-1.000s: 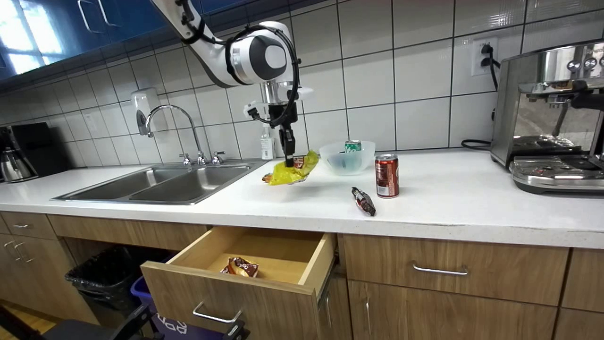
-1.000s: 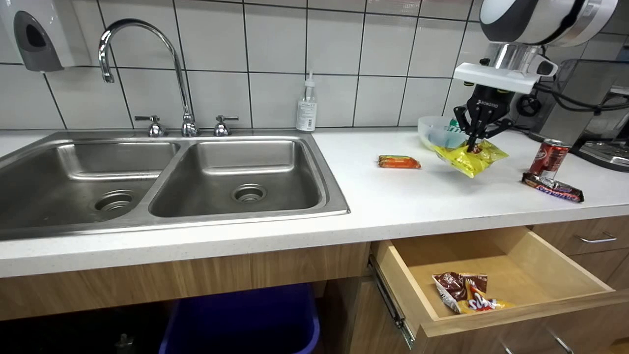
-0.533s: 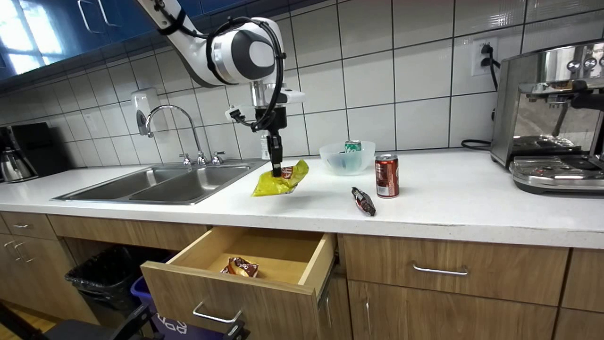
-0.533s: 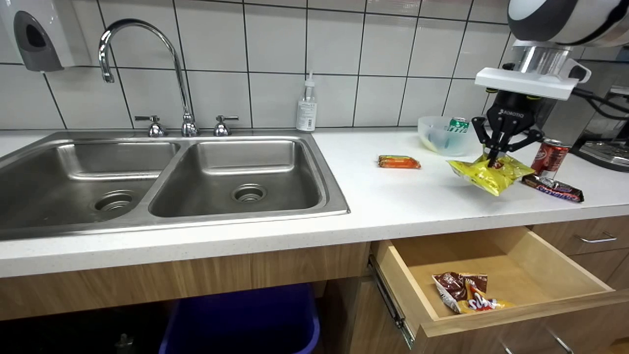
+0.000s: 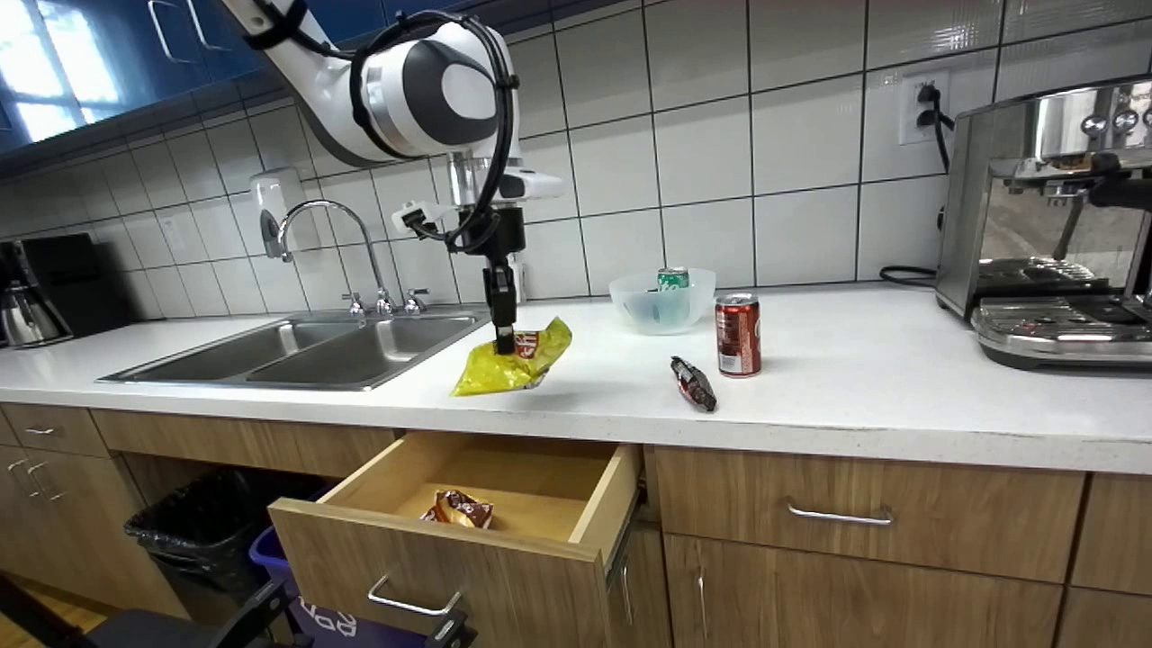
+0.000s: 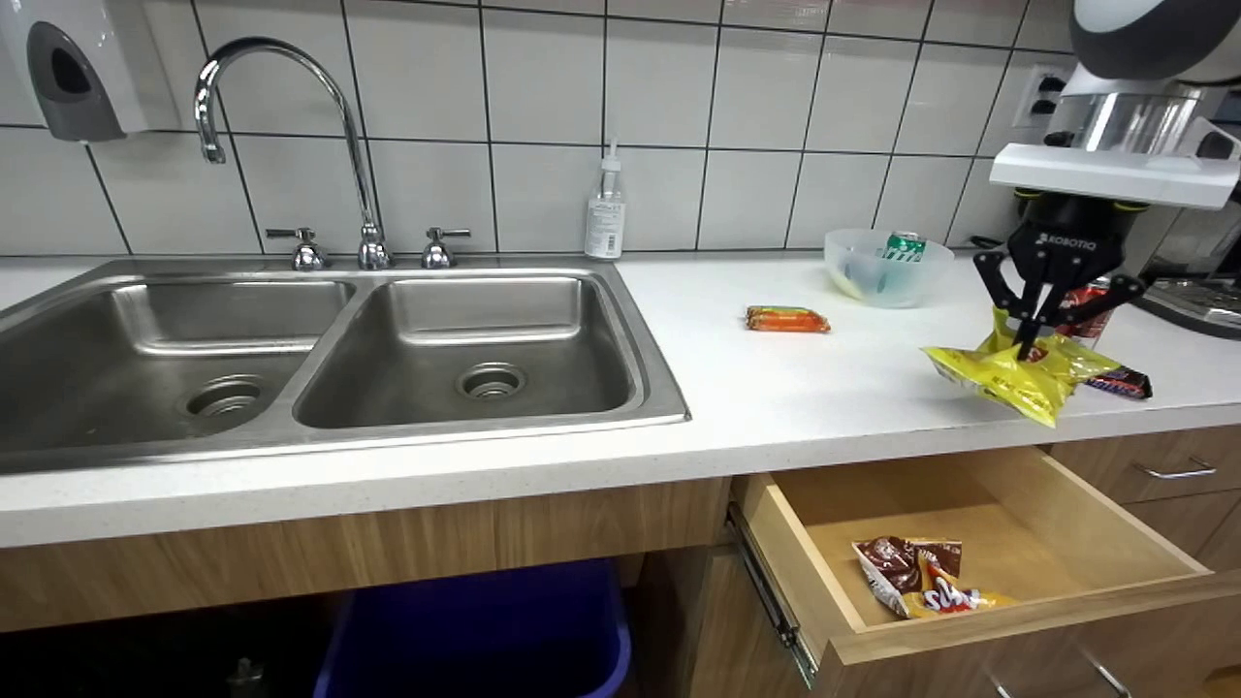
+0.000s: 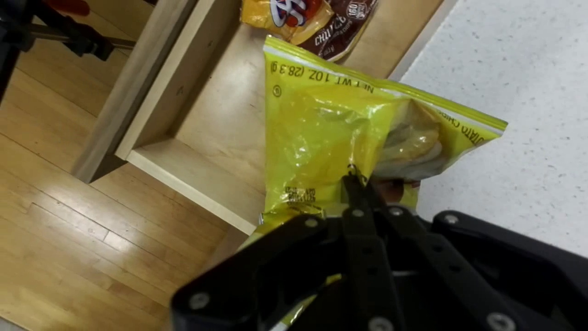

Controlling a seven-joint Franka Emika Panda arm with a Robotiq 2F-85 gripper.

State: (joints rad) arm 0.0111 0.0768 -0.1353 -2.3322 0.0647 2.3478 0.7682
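yellow chip bag point(image 6: 1037, 390) is pinched by gripper point(image 6: 1025, 351), jaws narrow on a fold, held above counter point(image 6: 766, 388) near pulled-out drawer point(image 5: 522, 589). could be dropped if too little slick film is caught, or snagged on counter edge if carried low.

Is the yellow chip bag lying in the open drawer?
No, the gripper holds the yellow chip bag in the air, higher than the drawer, where another snack bag lies.
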